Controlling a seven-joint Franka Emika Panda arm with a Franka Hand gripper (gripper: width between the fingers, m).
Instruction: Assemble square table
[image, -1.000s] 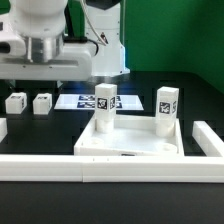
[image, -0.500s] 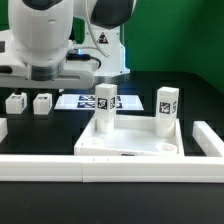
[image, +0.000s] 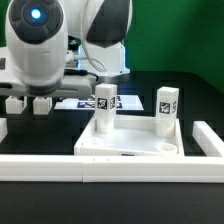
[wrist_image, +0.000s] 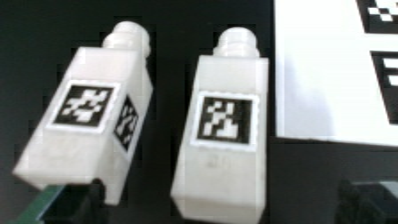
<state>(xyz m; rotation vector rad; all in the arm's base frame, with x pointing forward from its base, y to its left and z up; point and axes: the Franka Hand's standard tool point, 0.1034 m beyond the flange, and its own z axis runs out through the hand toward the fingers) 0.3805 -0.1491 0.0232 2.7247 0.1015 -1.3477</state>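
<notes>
Reading hand (wrist_image: 217, 200) from wrist view: spread wide, gripping nothing, only dark fingertips (wrist_image: 71, 196) showing at frame edge. Sits over two loose legs lying flat on black worktop (wrist_image: 36, 40): first leg (wrist_image: 93, 108) and second leg (wrist_image: 228, 108), side by side, close but apart, tags up, pegs pointing same way. Second leg right alongside marker board (wrist_image: 347, 70); can't tell whether touching. In exterior view, same pair at exterior view's left, directly under arm (image: 40, 45); can't make out hand itself there. Square slab (image: 128, 152) rim-up mid-worktop, just behind long white border wall (image: 110, 168). Two more legs upright in slab's far corners: left standing leg (image: 105, 108) and right standing leg (image: 167, 110), named per exterior view's sides, well apart from loose pair.
</notes>
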